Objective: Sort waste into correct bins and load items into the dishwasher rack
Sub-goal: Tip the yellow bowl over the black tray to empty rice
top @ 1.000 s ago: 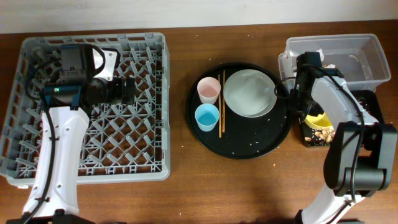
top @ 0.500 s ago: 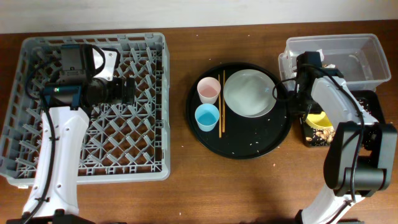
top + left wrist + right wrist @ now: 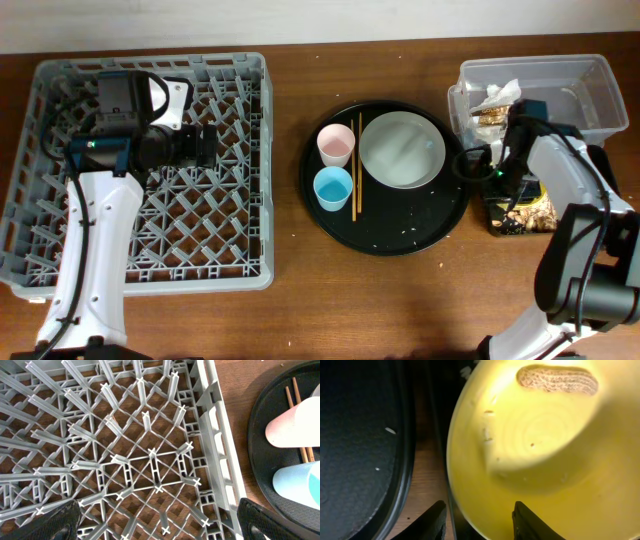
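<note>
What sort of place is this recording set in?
Probably a lab tabletop staged for dish clearing: a grey dishwasher rack, a round black tray with a white plate and a clear waste tub on a wooden table.

This looks like a robot test bench set up as a dish-clearing station. A bare brown wooden worktop (image 3: 290,320) runs up to a plain pale wall (image 3: 300,20). Near its middle lies a round black tray (image 3: 400,225) carrying a plate (image 3: 402,148), a pink cup (image 3: 335,146), a blue cup (image 3: 333,187) and chopsticks (image 3: 357,165). Left of the tray stands a grey dishwasher rack (image 3: 210,220) with the left arm (image 3: 95,230) over it. Right of the tray are a clear tub (image 3: 580,90) and the right arm (image 3: 575,185).
</note>
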You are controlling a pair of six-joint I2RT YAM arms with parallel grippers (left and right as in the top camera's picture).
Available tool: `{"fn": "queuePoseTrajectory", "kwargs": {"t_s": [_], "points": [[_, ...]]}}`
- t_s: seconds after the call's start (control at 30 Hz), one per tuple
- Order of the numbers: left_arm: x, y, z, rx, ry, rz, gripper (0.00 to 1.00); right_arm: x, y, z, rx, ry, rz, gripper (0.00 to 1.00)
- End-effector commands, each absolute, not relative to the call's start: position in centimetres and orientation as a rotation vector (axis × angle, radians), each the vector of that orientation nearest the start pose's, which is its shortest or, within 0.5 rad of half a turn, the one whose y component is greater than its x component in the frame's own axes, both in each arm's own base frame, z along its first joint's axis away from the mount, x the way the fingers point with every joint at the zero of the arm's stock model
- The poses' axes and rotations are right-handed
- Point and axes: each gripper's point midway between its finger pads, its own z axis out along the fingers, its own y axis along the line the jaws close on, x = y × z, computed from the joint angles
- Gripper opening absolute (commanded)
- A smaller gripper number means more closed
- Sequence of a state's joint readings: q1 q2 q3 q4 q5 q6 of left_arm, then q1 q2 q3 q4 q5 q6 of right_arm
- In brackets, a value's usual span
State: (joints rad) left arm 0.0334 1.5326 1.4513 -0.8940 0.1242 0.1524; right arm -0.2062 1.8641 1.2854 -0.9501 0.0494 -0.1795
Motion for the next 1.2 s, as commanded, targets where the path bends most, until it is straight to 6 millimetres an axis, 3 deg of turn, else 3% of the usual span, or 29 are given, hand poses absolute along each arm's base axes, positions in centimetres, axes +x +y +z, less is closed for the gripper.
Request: {"fn": "queuePoseTrajectory", "kwargs": {"t_s": [0.0, 0.2, 0.3, 0.5, 0.6, 0.73, 0.83, 1.17], "points": [[40.0, -0.8, 21.9, 0.196, 2.518, -0.096, 0.99, 34.3, -6.9, 4.5, -0.009, 3.067, -0.008, 0.44], [40.0, -0.8, 21.9, 0.196, 2.518, -0.096, 0.99, 35.9, -7.6, 8.7, -0.081, 3.039, -0.054, 0.44], [40.0, -0.8, 21.9, 0.196, 2.518, -0.096, 0.99, 34.6, -9.0, 8.3, -0.161, 3.103, -0.183, 0.44], [40.0, -0.8, 21.9, 0.196, 2.518, -0.096, 0.99, 32.7, -8.7, 6.2, -0.264, 3.167, -0.164, 0.44], [40.0, -0.8, 21.9, 0.196, 2.518, -0.096, 0.99, 32.6, -9.1, 5.0, -0.244, 3.154, -0.168, 0.47], [40.0, -0.8, 21.9, 0.196, 2.518, -0.096, 0.99, 32.5, -10.1, 4.6, -0.177, 3.147, -0.166, 0.43], [40.0, -0.8, 21.9, 0.196, 2.518, -0.096, 0.99, 32.8, -10.7, 4.5, -0.069, 3.108, -0.023, 0.41], [40.0, -0.8, 21.9, 0.196, 2.518, -0.096, 0.99, 32.9, -9.9, 3.5, -0.052, 3.074, 0.078, 0.38]]}}
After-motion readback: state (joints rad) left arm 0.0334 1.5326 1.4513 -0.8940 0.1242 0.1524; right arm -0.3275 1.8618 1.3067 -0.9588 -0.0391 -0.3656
